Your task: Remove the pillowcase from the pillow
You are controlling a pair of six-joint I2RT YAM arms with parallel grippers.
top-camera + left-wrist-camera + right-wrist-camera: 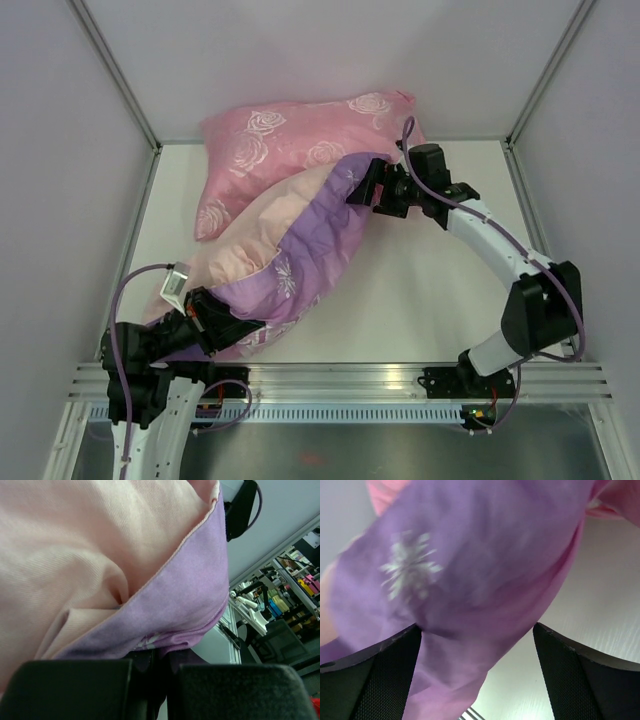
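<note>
The pillowcase (318,232) lies bulging across the table, purple with white snowflakes, its pale pink inside turned out along the upper left. My left gripper (215,320) holds its near lower end; in the left wrist view the purple hem (190,605) is pinched between the shut fingers (75,690). My right gripper (365,185) is at the far upper end, jaws wide apart. In the right wrist view the purple fabric (470,555) hangs loose between the fingers (385,675), resting against the left one. The pillow is partly hidden.
A pink rose-patterned pillow (270,145) lies at the back, partly under the pillowcase. Bare white table (430,280) spreads to the right. Grey walls close in the back and both sides. A metal rail (340,380) runs along the near edge.
</note>
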